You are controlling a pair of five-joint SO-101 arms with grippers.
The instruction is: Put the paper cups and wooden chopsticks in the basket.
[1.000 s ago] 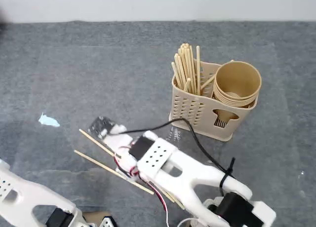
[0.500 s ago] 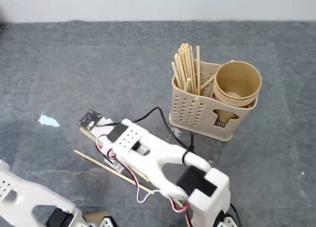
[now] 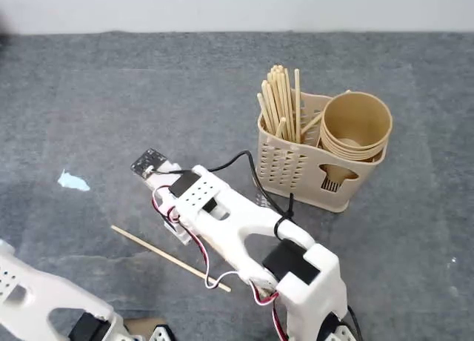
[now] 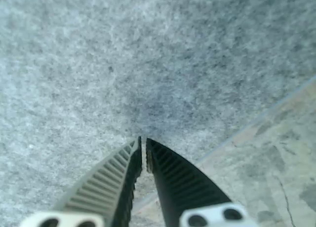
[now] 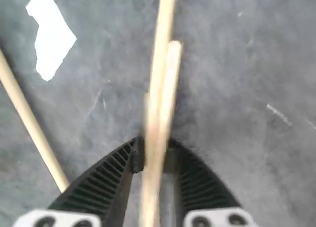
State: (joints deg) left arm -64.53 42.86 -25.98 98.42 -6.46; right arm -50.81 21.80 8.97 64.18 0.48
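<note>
Right tool pinches chopsticks; basket holds stacked paper cups and bundled chopsticks

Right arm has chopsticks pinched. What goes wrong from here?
1. The right tool pinches two pale wooden chopsticks with uneven ends; one may slip out in transit.
2. The beige slotted plastic basket already holds a bundle of upright chopsticks; the pair may snag on them.
3. A loose wooden chopstick lying close by the right arm may get knocked.
</note>
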